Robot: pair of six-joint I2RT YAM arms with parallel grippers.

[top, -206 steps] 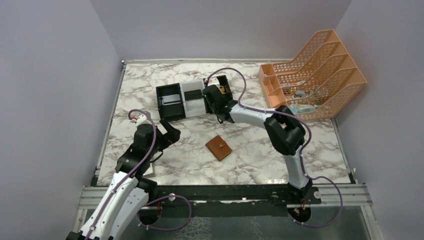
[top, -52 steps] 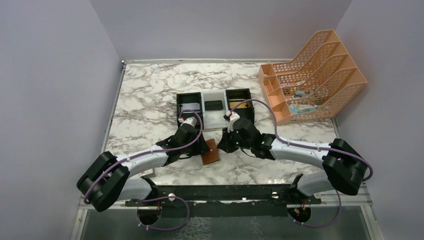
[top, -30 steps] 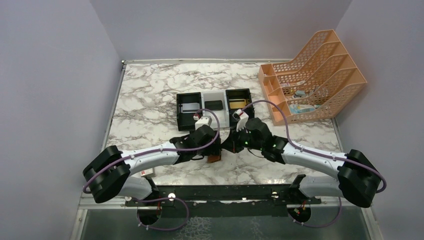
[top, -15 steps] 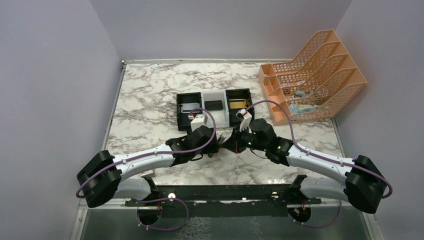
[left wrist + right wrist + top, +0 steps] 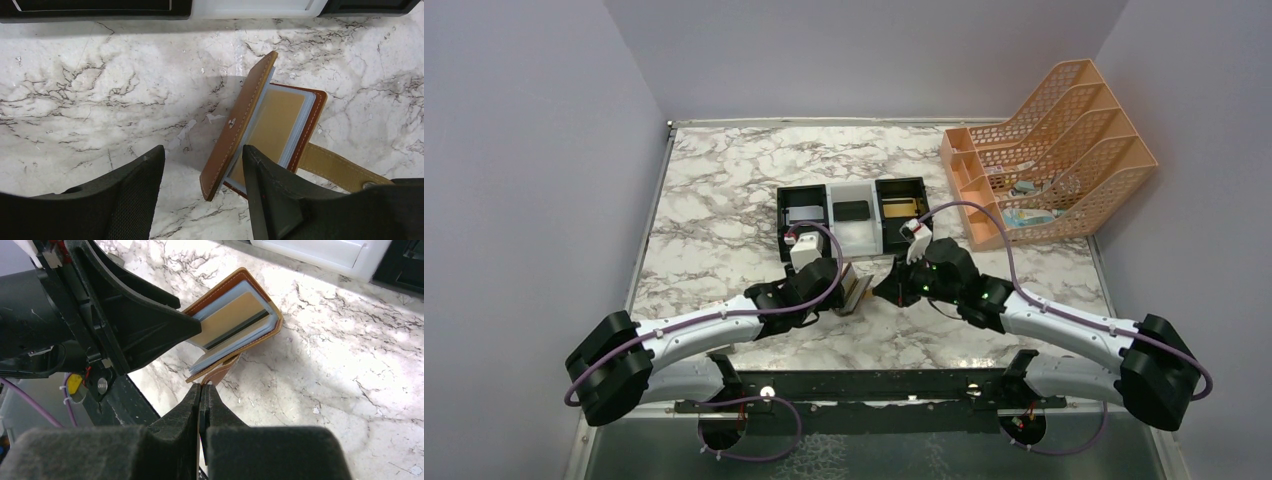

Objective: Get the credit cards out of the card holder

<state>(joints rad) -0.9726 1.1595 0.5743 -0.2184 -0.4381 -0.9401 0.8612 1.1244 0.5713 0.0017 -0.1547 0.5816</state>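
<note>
The brown leather card holder (image 5: 856,290) is held half open above the marble between my two grippers. In the left wrist view its cover (image 5: 240,125) stands up on edge over a gold card (image 5: 274,127) in a blue-grey pocket. My left gripper (image 5: 202,152) is open, with the cover's lower end between its fingers; it also shows in the top view (image 5: 842,288). My right gripper (image 5: 201,386) is shut on the holder's tan snap tab (image 5: 335,167) and holds it to the right. The right wrist view shows the holder (image 5: 235,320) gaping, with the gold card (image 5: 227,322) inside.
A black-white-black tray (image 5: 782,235) stands just behind, holding a grey card (image 5: 806,213), a dark card (image 5: 852,210) and a gold card (image 5: 899,207). An orange file rack (image 5: 1049,150) stands at the back right. The table's front rail lies close below the grippers.
My left gripper has drawn back to the left and the holder's cover has swung up, so the inside now shows. My right gripper has stayed shut on the tab.
</note>
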